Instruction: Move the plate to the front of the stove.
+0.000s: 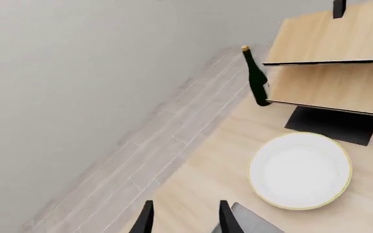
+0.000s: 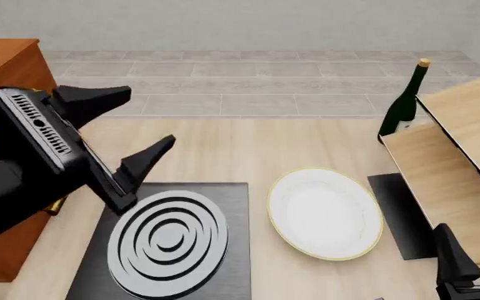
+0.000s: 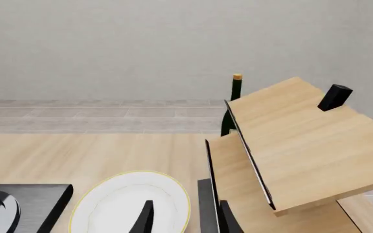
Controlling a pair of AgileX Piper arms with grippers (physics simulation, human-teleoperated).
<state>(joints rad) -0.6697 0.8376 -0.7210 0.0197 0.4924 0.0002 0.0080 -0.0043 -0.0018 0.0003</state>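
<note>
The white plate with a thin gold rim lies flat on the wooden table, just right of the stove, a black slab with silver ring burner. My left gripper hangs high above the stove's left side, open and empty. In the left wrist view its fingers are spread, with the plate beyond them. My right gripper sits low at the table's near right corner, open. Its wrist view shows the plate just past its fingertips and the stove's corner.
A small black mat lies right of the plate, partly under a slanted two-level wooden shelf. A dark green bottle stands behind the shelf. An orange-brown cabinet stands at the far left.
</note>
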